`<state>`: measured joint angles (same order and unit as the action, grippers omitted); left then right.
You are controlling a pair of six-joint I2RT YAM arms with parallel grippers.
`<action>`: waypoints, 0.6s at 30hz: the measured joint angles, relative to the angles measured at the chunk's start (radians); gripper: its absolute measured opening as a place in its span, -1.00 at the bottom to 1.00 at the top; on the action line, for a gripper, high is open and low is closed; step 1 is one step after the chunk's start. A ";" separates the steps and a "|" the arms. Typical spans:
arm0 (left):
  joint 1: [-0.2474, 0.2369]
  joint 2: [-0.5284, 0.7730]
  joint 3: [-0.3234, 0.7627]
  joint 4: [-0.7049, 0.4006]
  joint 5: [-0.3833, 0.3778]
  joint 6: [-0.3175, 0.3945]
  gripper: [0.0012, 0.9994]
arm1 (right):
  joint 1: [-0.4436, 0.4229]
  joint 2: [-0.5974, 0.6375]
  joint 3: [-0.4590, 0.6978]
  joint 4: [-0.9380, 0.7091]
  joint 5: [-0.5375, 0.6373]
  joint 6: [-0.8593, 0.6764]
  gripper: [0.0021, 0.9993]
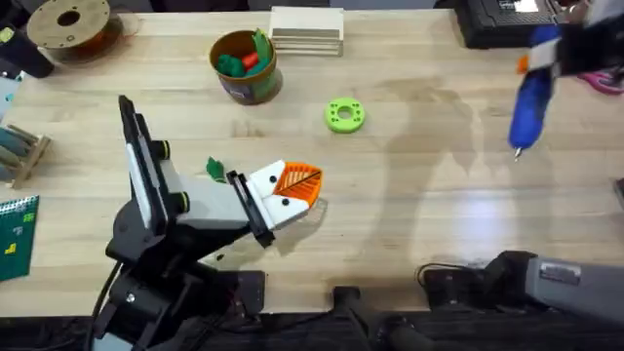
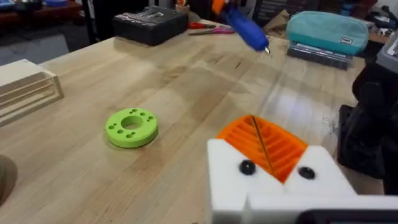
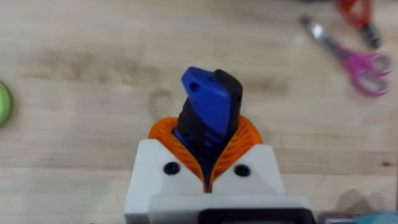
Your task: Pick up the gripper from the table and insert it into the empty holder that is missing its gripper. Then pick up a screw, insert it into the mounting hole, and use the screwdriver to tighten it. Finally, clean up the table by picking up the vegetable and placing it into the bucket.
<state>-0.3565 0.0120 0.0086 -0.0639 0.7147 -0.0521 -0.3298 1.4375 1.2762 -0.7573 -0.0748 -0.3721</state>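
My left gripper (image 1: 308,182) lies low over the table's middle, shut, its two orange ribbed wedges (image 2: 264,142) pressed together in white holders (image 2: 236,180). A dark screw (image 2: 247,167) sits in each holder. Which wedge is the task's gripper I cannot tell. The dark green vegetable (image 1: 214,169) lies on the wood just behind that arm's wrist. At the far right my right gripper (image 1: 552,53) hangs above the table, shut on the blue screwdriver (image 1: 529,102), tip down; the screwdriver (image 3: 208,115) shows between its pads. The bucket (image 1: 246,66) stands at the back, left of centre.
A lime-green ring (image 1: 344,115) lies between bucket and screwdriver. A wooden block stack (image 1: 307,29) stands beside the bucket. A filament spool (image 1: 68,24) sits at the back left, a black box (image 1: 507,21) at the back right. Scissors (image 3: 356,55) lie below the right gripper.
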 joint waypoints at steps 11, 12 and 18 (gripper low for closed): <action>0.000 0.000 0.000 0.000 0.000 0.000 -0.99 | 0.000 -0.466 0.002 0.038 -0.167 -0.003 -0.94; 0.000 0.000 0.000 0.000 0.000 0.000 -0.99 | 0.000 -0.492 0.000 0.045 -0.199 -0.003 -0.94; 0.000 0.000 0.000 0.000 0.000 0.000 -0.99 | 0.001 -0.700 -0.182 0.243 -0.415 0.084 -0.94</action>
<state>-0.3565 0.0120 0.0086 -0.0639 0.7147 -0.0521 -0.3291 0.7379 1.0942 -0.5144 -0.4903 -0.2879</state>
